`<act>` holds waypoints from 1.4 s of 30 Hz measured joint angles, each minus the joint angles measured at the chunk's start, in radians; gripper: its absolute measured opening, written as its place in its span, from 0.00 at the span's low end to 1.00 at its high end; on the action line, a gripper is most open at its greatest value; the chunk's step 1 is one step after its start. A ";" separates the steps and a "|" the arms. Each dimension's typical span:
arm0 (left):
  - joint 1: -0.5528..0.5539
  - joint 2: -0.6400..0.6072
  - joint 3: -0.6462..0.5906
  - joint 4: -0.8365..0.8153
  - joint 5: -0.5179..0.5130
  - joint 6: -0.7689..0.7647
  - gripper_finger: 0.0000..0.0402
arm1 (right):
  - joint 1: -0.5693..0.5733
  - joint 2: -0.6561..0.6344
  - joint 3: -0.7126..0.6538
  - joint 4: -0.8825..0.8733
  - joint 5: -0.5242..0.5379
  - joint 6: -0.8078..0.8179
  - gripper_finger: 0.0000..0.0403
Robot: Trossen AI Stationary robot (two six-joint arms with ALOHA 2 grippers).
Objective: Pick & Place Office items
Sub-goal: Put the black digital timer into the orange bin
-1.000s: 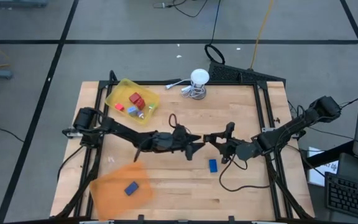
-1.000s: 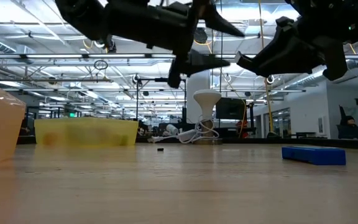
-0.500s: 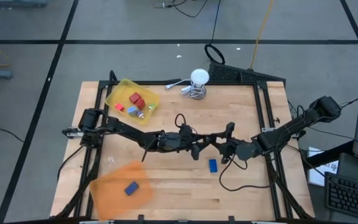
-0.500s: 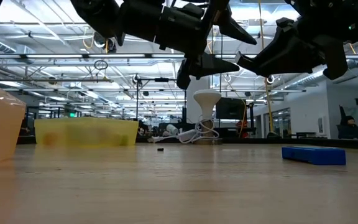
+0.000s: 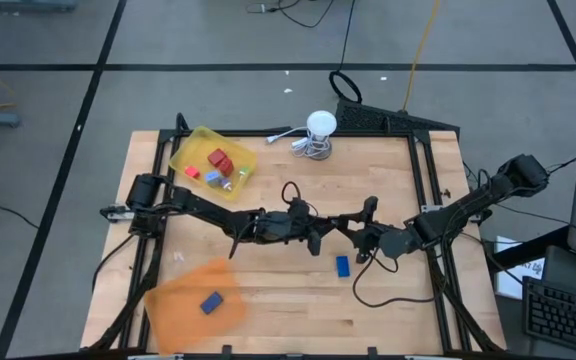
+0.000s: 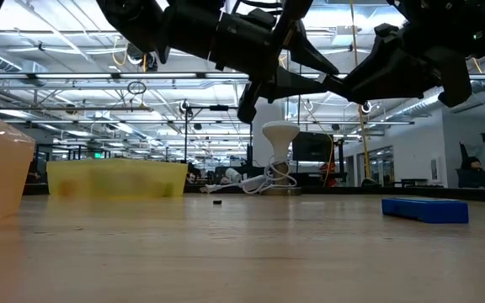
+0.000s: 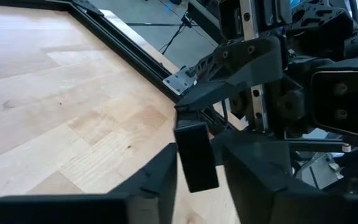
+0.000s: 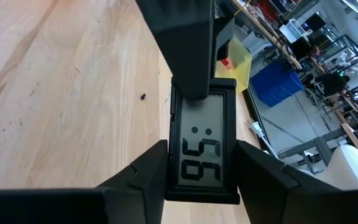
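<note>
From above, the pale wooden bench (image 5: 388, 180) has a black frame along its edges and grey floor all round. A shallow yellow plastic tray (image 5: 193, 150) at the far left corner holds red blocky pieces (image 5: 218, 160). A translucent orange tray (image 5: 173, 300) at the near left holds one small blue block (image 5: 210, 302). A second flat blue block (image 5: 343, 266) lies on bare wood, just nearer than the left gripper (image 5: 320, 235) and right gripper (image 5: 340, 222), which meet mid-bench. The wood around them is open.

At bench height, both arms hang above the smooth planks, tips together, with a bright hall of ceiling beams behind.

The left wrist view shows a small black rectangular plastic piece (image 7: 196, 155) upright above the wood, the left jaws closing on its sides.

In the right wrist view the black piece shows a grey digit screen. The right jaws grasp its two long edges.
</note>
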 joint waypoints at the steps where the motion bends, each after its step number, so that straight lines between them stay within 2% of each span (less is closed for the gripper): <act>1: 0.000 0.000 0.000 0.000 0.000 0.001 0.29 | 0.000 0.000 0.000 0.000 0.000 0.000 0.37; 7: 0.001 0.000 -0.001 -0.003 -0.002 0.010 0.19 | 0.000 0.000 0.000 0.000 0.004 0.015 0.42; 12: 0.001 -0.022 -0.002 -0.023 0.002 0.064 0.15 | 0.000 -0.001 0.000 0.003 0.001 0.097 0.48; 19: -0.008 -0.164 -0.002 -0.243 -0.025 0.135 0.16 | 0.000 -0.001 0.001 -0.001 -0.001 0.160 0.52; 23: -0.050 -0.240 -0.025 -0.282 -0.053 0.212 0.15 | 0.000 -0.005 0.000 -0.002 -0.001 0.186 0.51; 25: -0.076 -0.278 -0.062 -0.246 -0.057 0.237 0.15 | 0.000 -0.012 0.000 -0.001 -0.001 0.206 0.51; 30: -0.124 -0.418 -0.218 -0.250 -0.179 0.212 0.15 | 0.006 -0.041 0.000 -0.007 -0.001 0.214 0.51; 34: -0.168 -0.553 -0.368 -0.242 -0.171 0.125 0.15 | 0.019 -0.055 0.000 -0.005 0.000 0.212 0.51; 37: -0.224 -0.628 -0.466 -0.178 -0.189 0.099 0.16 | 0.020 -0.055 0.000 -0.004 0.000 0.205 0.51; 42: -0.332 -0.738 -0.609 -0.048 -0.269 0.145 0.15 | 0.020 -0.056 0.000 -0.004 0.001 0.203 0.50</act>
